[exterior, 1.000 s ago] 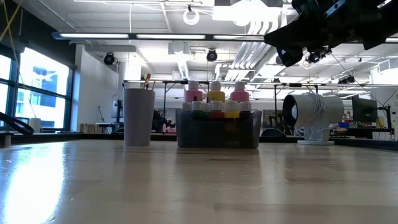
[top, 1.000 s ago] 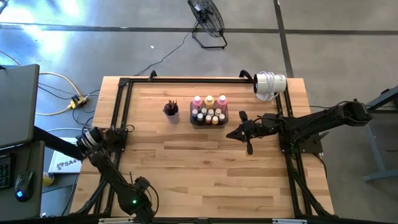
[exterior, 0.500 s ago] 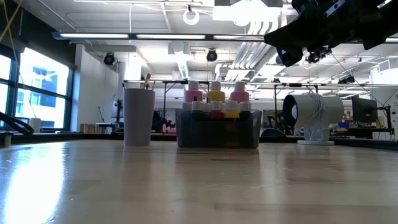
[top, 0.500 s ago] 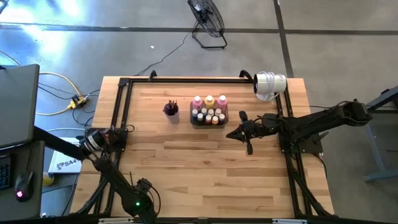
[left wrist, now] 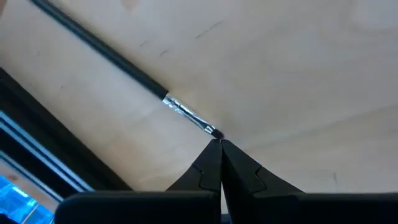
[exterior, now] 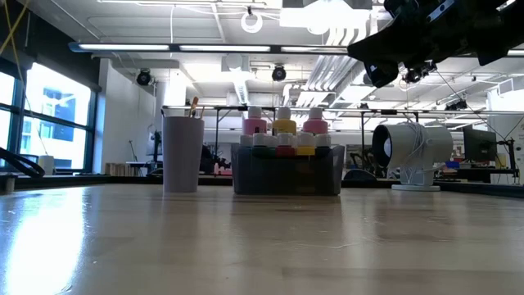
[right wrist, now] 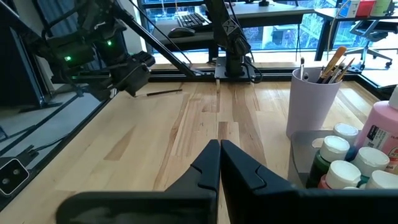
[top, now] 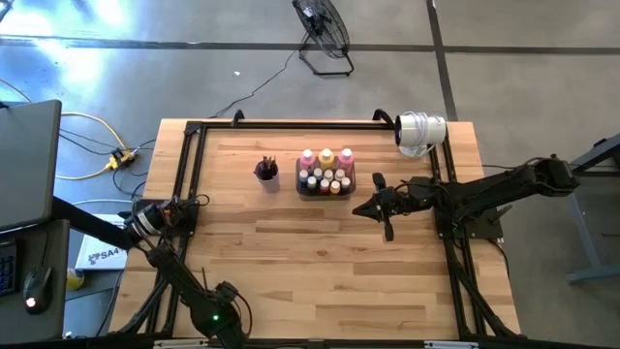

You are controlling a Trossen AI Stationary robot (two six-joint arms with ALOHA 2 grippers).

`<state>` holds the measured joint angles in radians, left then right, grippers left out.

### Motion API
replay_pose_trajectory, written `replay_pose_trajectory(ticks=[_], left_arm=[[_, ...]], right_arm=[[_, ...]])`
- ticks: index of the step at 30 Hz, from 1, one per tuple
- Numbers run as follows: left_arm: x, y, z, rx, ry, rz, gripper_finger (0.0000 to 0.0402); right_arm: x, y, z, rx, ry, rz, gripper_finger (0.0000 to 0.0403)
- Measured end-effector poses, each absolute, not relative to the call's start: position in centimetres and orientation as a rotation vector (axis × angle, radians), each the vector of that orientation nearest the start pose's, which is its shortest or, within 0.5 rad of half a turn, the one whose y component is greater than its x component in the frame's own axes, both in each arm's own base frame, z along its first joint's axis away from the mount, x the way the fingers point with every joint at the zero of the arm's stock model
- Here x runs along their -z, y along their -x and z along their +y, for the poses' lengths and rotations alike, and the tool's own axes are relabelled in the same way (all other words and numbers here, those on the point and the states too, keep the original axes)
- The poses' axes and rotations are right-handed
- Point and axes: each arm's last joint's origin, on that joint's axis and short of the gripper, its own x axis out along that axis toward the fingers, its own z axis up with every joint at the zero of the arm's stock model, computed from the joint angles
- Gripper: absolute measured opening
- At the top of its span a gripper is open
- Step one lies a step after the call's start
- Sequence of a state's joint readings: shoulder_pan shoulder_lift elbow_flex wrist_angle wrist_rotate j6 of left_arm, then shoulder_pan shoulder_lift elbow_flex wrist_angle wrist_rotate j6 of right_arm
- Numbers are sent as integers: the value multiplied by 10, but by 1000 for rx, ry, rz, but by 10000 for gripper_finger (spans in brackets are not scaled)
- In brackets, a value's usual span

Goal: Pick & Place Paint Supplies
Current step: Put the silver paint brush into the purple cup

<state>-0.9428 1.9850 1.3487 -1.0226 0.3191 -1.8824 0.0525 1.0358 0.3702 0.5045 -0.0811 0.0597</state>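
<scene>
A dark grey tray (top: 326,191) stands on the far middle of the table, holding pink and yellow bottles (top: 326,156) and small white-capped ones (right wrist: 336,147). Left of it, a purple cup (top: 266,174) holds brushes (right wrist: 330,64). One thin dark-handled paintbrush (left wrist: 118,61) lies flat near the table's left edge. My left gripper (left wrist: 219,140) is shut low over the table, its tips at that brush's bristle end. My right gripper (top: 373,207) is shut and hovers above the table, right of the tray. My left gripper's shut fingertips (left wrist: 211,155) stand right at the bristle tip (left wrist: 214,131) of the brush lying on the table, just past its silver ferrule. I cannot tell whether they touch it. The brush is not between the fingers.
A white cylindrical lamp-like object (top: 420,131) sits at the table's far right corner. A black metal frame (top: 189,170) runs along the table's left, far and right edges. Bare wood (top: 310,262) fills the near half of the table.
</scene>
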Motion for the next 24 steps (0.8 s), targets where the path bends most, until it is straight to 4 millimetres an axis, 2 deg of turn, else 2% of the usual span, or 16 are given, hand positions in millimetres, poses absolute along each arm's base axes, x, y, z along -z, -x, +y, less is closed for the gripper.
replay_pose_trajectory(ticks=[9,16,24], left_arm=[[-147,-196,-285,-834,744,1779,0],[-152,-197,-289,-837,767,1799,0],[-155,-193,-283,-945,724,1792,0]], right_arm=[[-211,-210,13,-129,-62,166,4],[-211,-210,13,-129,-62,166,4],[-211,-210,14,-130,-62,166,4]])
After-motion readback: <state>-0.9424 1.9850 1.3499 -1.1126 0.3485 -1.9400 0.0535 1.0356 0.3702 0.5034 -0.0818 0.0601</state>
